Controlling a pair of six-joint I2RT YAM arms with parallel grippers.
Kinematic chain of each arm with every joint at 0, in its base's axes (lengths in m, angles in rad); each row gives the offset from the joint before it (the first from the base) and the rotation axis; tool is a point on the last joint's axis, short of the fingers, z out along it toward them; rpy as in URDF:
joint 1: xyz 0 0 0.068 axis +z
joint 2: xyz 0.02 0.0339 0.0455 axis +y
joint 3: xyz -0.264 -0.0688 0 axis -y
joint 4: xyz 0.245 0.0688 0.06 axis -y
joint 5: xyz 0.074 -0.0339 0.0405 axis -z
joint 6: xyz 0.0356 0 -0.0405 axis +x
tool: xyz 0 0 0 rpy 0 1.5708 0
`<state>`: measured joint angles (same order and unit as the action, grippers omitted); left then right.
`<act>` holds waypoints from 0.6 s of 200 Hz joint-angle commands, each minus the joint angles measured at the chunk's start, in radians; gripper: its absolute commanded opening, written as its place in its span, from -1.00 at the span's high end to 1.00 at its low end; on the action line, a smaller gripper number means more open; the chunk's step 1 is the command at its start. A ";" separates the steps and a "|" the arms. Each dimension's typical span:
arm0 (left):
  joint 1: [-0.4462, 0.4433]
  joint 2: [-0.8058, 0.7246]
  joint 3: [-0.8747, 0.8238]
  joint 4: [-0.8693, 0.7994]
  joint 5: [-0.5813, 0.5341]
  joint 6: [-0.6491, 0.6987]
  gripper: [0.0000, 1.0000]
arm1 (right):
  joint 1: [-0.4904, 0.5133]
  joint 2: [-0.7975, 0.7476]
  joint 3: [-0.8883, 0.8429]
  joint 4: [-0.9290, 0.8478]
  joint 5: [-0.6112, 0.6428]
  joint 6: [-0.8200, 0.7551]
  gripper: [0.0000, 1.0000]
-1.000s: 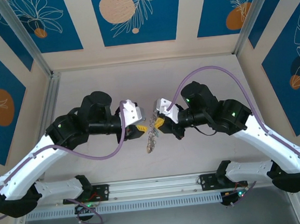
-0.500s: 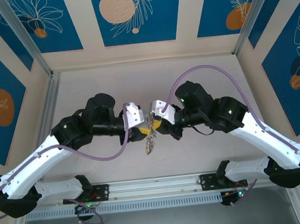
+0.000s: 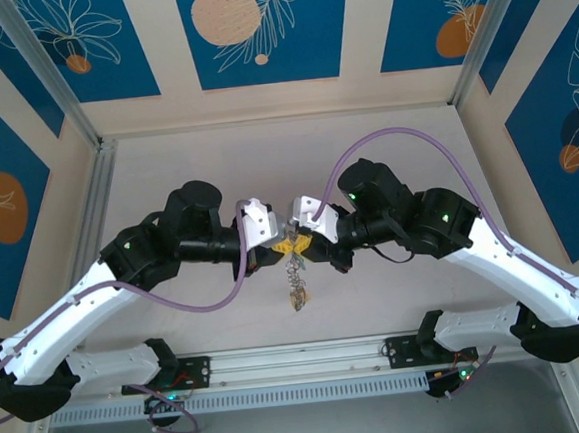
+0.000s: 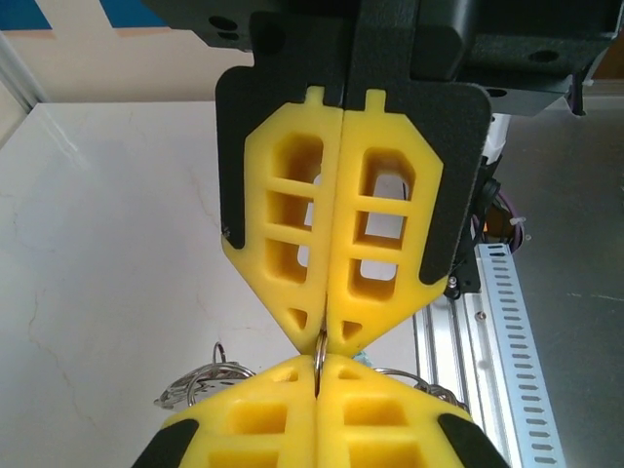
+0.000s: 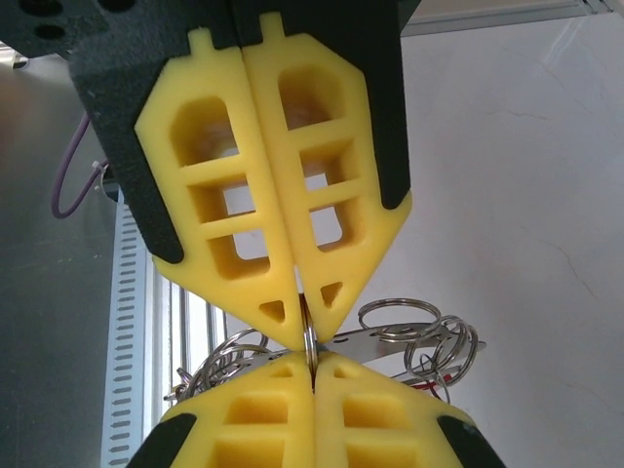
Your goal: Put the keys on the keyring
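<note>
Over the middle of the table my left gripper point(image 3: 278, 245) and right gripper point(image 3: 306, 241) meet tip to tip. Both are shut on the keyring point(image 4: 319, 353), a thin silvery ring seen edge-on between the yellow pads. From it a bunch of small metal rings and keys point(image 3: 295, 279) hangs down, well above the table. In the right wrist view my right gripper point(image 5: 312, 367) is at the bottom and the left gripper point(image 5: 304, 327) above, with loose split rings point(image 5: 419, 331) and a flat silvery blade beside them. A sliver of red point(image 5: 441, 376) and of teal point(image 4: 367, 361) peek out; no yellow key head shows.
The white tabletop point(image 3: 196, 174) lies open behind and to both sides of the grippers. A perforated aluminium rail point(image 3: 301, 361) runs along the near edge between the arm bases. Purple cables point(image 3: 404, 137) loop over both arms.
The two grippers have closed the gap between them and now pinch the ring together. The hanging bunch has dropped a little lower and swung slightly right.
</note>
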<state>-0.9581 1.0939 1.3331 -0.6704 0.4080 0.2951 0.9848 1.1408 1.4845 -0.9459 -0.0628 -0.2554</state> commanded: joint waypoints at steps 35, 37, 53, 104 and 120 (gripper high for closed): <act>0.014 -0.090 -0.110 0.200 0.088 -0.082 1.00 | -0.018 -0.137 -0.092 0.158 -0.037 0.038 0.40; 0.016 -0.095 -0.117 0.211 0.093 -0.089 1.00 | -0.021 -0.143 -0.099 0.163 -0.038 0.042 0.38; 0.029 -0.138 -0.177 0.306 0.120 -0.132 1.00 | -0.054 -0.194 -0.145 0.197 -0.066 0.075 0.29; 0.080 -0.219 -0.357 0.675 0.251 -0.319 1.00 | -0.141 -0.335 -0.291 0.304 -0.203 0.164 0.22; 0.089 -0.228 -0.410 0.809 0.284 -0.386 1.00 | -0.161 -0.360 -0.325 0.332 -0.244 0.177 0.22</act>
<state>-0.8886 0.8875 0.9760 -0.1692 0.5896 0.0444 0.8478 0.8120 1.2049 -0.6918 -0.2070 -0.1291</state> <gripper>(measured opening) 0.050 0.390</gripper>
